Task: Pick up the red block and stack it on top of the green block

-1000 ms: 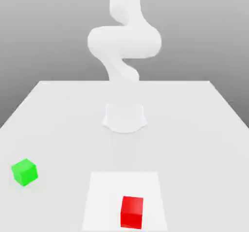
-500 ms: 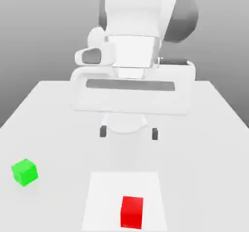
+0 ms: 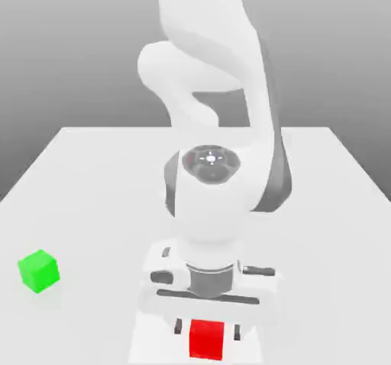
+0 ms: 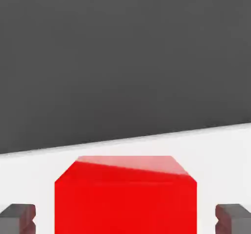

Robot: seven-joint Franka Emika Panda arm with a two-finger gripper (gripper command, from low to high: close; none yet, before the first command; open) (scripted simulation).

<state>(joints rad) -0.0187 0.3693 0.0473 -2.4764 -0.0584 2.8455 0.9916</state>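
Red block (image 3: 206, 340): on the white patch (image 3: 156, 350) of the worktop (image 3: 84, 226), between the jaws (image 3: 208, 328)
Jaws: open, a gap on both sides of the block
Green block (image 3: 39, 270): well apart, toward the exterior view's left

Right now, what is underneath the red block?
The red block appears to sit on a flat white patch, which shows around it on the pale table. Whatever lies directly beneath the block is covered, so I can't tell.

Bright, flat light washes out the arm (image 3: 214, 218) and the tabletop (image 3: 92, 218).
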